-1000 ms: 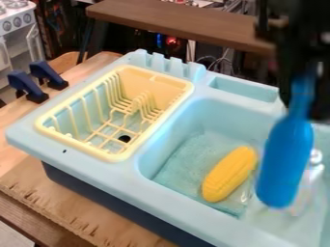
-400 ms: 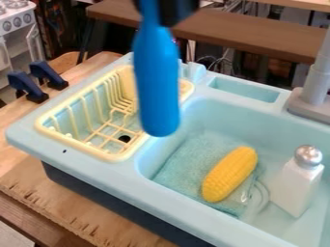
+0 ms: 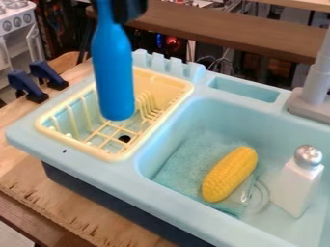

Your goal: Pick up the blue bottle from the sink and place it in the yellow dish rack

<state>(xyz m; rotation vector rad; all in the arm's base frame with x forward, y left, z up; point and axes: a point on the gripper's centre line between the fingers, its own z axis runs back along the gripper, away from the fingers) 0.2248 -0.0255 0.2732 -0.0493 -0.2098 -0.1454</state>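
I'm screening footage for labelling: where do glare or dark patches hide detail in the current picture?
Camera view: a bright highlight on the silver cap of the white shaker; the black gripper, holding the blue bottle, is too dark to show much detail; beneath the brown shelf, mostly deep shadow.

no readable text, no legible labels or brands, no numbers or signs that can be read
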